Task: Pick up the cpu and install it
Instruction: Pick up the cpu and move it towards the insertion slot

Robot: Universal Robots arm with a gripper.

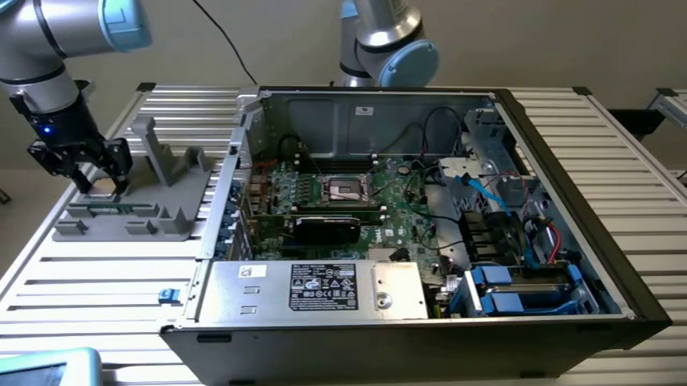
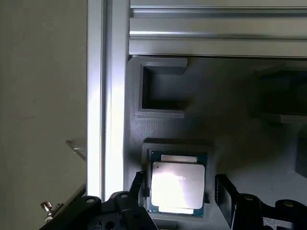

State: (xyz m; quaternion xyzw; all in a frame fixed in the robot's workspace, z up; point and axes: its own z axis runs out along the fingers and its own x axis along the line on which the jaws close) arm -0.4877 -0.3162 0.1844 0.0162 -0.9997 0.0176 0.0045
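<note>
**Spread jaws straddle the small square silvery-topped cpu point(image 2: 176, 184), one on each side**
The chip sits in a recess of the grey plastic tray point(image 1: 172, 205) on the slatted metal counter point(image 1: 96, 273), beside the open black computer case point(image 1: 365, 121).

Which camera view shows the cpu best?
The wrist view. There the cpu lies flat in a recess of the grey tray, its metal top plain, between the open fingers. In the exterior view the gripper stands over that spot, and the cpu is too small to tell.
</note>
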